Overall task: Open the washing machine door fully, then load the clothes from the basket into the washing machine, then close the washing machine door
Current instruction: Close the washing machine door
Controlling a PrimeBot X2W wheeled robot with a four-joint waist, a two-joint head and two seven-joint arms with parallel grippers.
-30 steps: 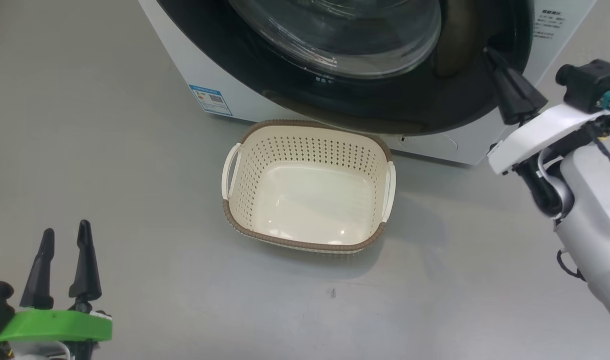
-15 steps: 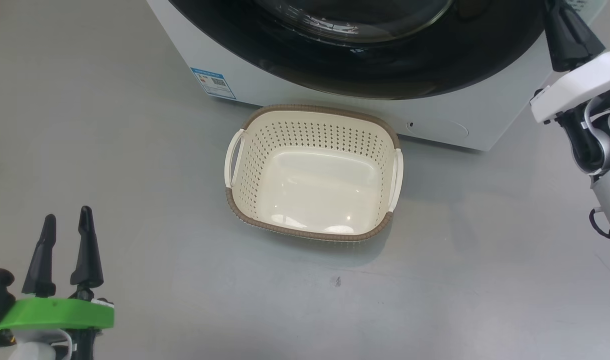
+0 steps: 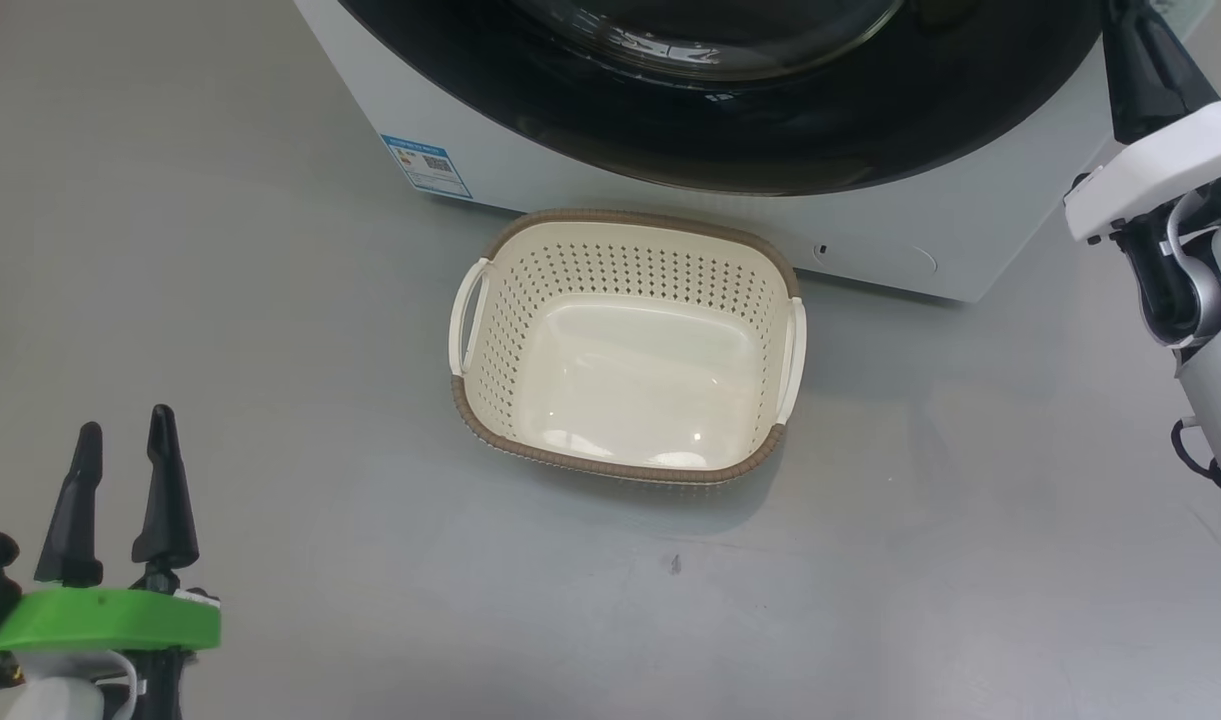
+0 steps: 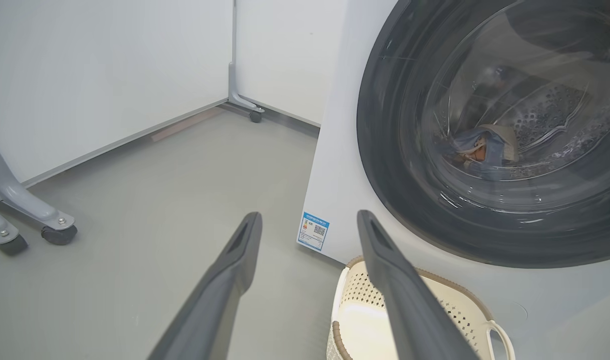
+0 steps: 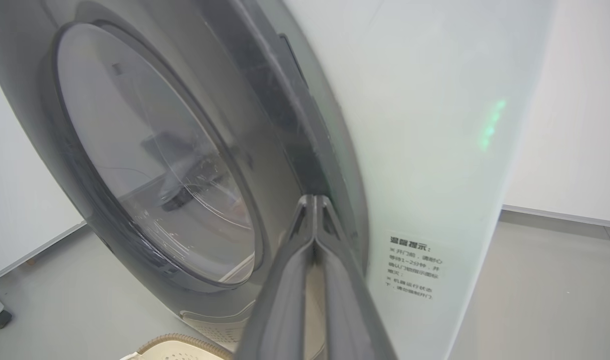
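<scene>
Right fingers are clenched tight on nothing, arm raised with the tips at the black rim of the washing machine door, can't tell if touching. Left fingers hang spread wide and low, gripping nothing. Clothes sit behind the door glass, and the basket is on the floor just below.

Grey floor carries basket, washing machine behind.

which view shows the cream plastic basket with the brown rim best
The head view: the whole cream-white perforated plastic basket sits unobstructed and empty before the white washing machine. The left wrist view catches one corner and handle of the basket. The right wrist view has just a sliver of its brown rim.
</scene>
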